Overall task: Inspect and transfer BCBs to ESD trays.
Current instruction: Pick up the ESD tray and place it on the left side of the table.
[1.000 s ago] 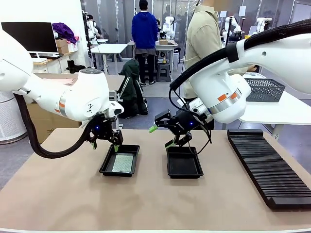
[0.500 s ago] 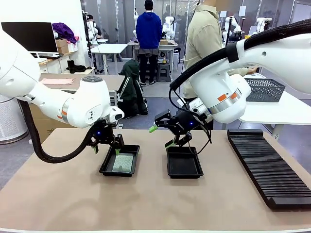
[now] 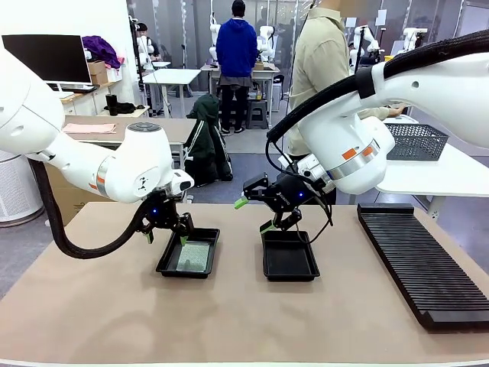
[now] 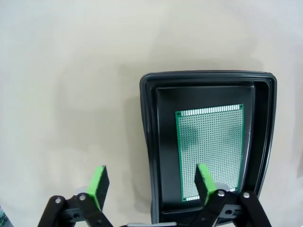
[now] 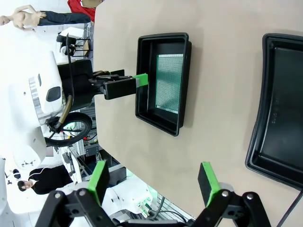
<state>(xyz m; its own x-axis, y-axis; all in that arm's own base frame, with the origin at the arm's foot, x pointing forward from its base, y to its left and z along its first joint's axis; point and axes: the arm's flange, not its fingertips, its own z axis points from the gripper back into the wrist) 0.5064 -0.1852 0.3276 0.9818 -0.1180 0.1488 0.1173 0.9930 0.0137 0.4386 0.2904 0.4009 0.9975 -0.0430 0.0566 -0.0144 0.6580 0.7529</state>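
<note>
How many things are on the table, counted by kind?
Black ESD trays: 2
Green perforated BCB: 1
Black slotted rack: 1
Total: 4

On a beige table [image 3: 229, 321], the left tray [image 3: 170, 264] and right tray [image 3: 290, 258] are black. The board [image 4: 210, 146] is green with a fine grid of pale dots. The rack [image 3: 424, 264] is ribbed black. The left gripper [image 4: 151, 182] and right gripper [image 5: 154, 177] are black with bright green pads [image 4: 99, 183].
</note>
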